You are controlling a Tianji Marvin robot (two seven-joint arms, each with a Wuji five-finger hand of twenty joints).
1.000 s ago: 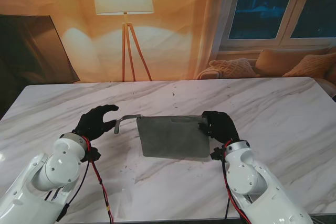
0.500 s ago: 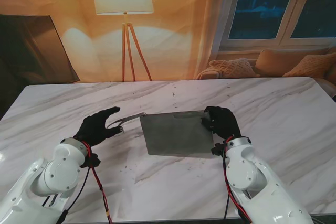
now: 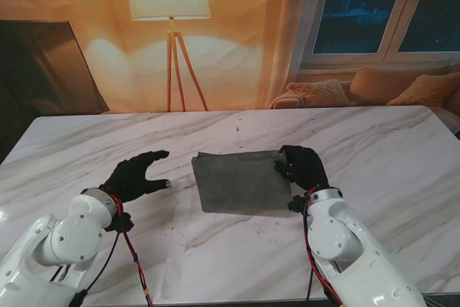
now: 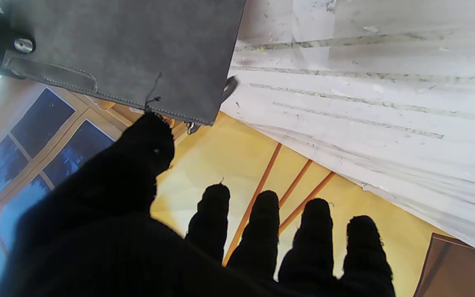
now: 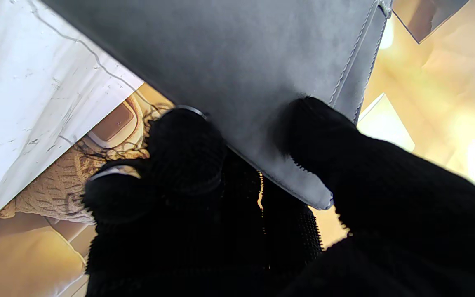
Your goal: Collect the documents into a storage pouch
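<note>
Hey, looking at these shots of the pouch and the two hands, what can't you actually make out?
- Documents: none visible in any view; whether any are inside the pouch is hidden by its fabric.
- Pouch opening: in the stand view, too small to tell whether it is zipped.
- Right hand: its fingers under the pouch edge are hidden in the stand view by the hand itself.
- Left hand: open; its palm is a dark silhouette in the left wrist view.

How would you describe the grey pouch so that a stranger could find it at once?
Look at the white marble table in front of the floor lamp. Above its middle, between two black-gloved hands, hangs a flat rectangular pouch. It is the only dark grey thing there, with stitched edges, and the right hand holds its right edge, while the left hand is open beside it.
</note>
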